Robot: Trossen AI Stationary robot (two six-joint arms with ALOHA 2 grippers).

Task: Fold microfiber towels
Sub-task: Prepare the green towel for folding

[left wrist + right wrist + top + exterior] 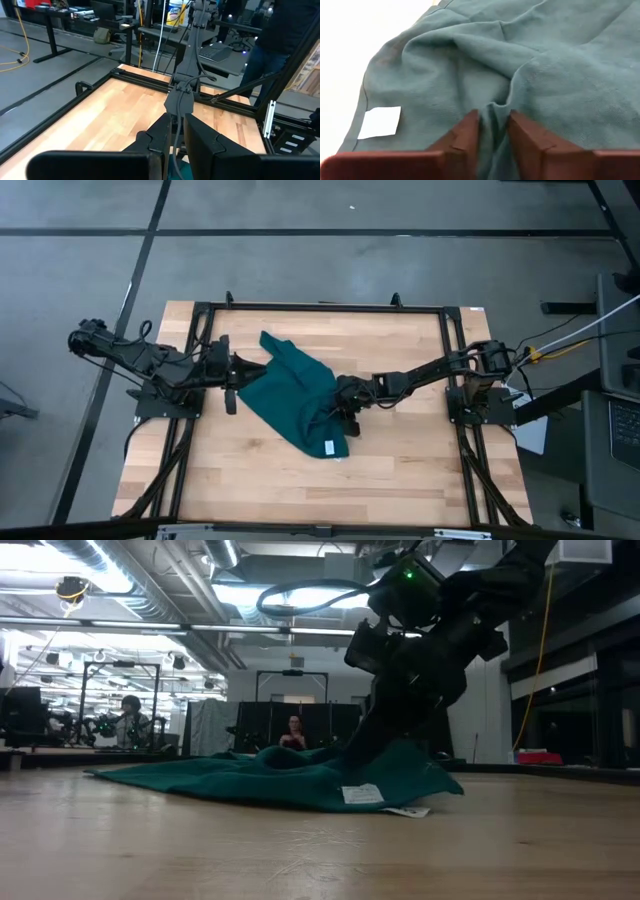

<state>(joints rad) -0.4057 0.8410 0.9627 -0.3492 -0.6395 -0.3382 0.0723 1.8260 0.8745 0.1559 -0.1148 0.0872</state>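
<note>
Right wrist view: my right gripper (pixel 493 125) pinches a fold of the teal towel (pixel 530 65) between its fingers, white tag (pixel 380 121) off to one side. My left gripper (pixel 174 137) hovers empty well above the table, fingers nearly together.

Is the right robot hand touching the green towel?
Touching. In the right wrist view, the right gripper has a fold of the towel pinched between its fingers.
</note>
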